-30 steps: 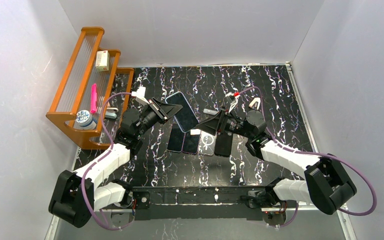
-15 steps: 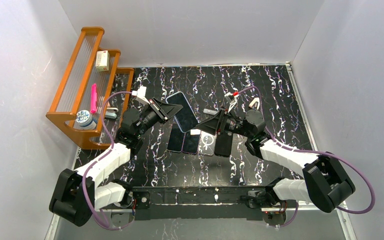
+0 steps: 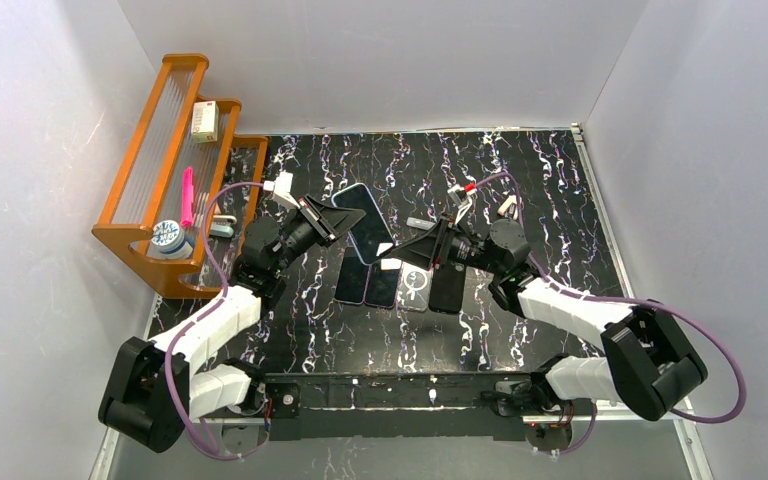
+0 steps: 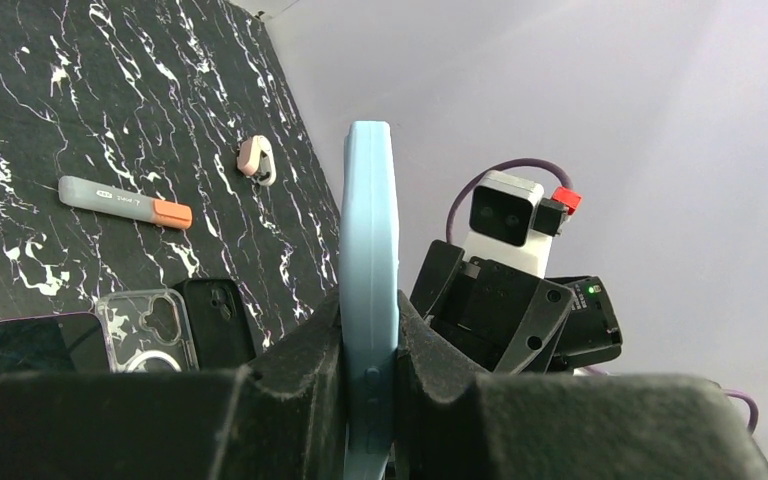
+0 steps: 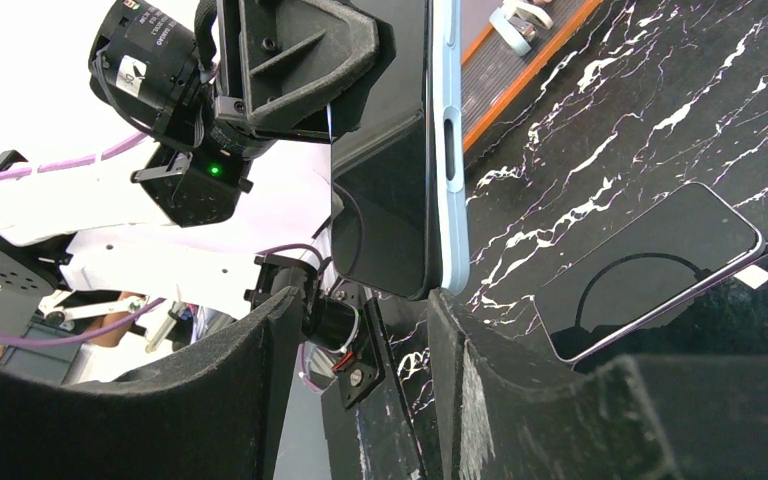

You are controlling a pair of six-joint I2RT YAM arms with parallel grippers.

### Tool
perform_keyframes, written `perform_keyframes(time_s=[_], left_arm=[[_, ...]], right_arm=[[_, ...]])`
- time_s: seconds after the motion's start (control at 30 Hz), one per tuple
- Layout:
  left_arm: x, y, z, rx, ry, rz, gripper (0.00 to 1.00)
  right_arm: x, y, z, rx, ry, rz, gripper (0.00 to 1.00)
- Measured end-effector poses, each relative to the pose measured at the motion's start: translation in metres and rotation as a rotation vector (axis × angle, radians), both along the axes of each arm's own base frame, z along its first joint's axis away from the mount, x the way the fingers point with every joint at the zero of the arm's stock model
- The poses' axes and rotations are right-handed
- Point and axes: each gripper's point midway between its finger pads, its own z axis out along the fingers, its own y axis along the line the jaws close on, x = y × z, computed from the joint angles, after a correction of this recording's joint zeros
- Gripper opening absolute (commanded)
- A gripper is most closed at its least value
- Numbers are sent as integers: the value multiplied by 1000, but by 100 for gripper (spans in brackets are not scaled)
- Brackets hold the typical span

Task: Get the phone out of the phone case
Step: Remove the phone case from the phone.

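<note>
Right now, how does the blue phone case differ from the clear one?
The blue case is held up off the table, clamped in the left gripper; the clear case lies flat on the table. The blue case has a phone in it; the clear case is empty. The blue case is opaque, the clear case see-through, with a ring mark showing. Both are phone cases.

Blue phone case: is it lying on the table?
No, the left gripper holds the blue phone case edge-on above the table, jaws shut on both its faces.
</note>
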Motion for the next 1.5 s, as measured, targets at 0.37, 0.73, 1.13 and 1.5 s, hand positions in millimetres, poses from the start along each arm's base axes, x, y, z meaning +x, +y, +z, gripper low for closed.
perform_keyframes(time_s=[0.37, 0.73, 1.13, 1.5], left_arm=[[-3, -2, 16, -76, -1, -16, 0], [-11, -16, 24, -141, 3, -87, 0], [-9, -24, 16, -132, -9, -124, 0], [-22, -42, 19, -75, -92, -212, 19]], right_arm=[[6, 4, 0, 19, -26, 13, 57], [2, 14, 29, 73, -110, 87, 52], [6, 14, 20, 55, -59, 108, 42], [3, 16, 16, 80, 15, 160, 9]])
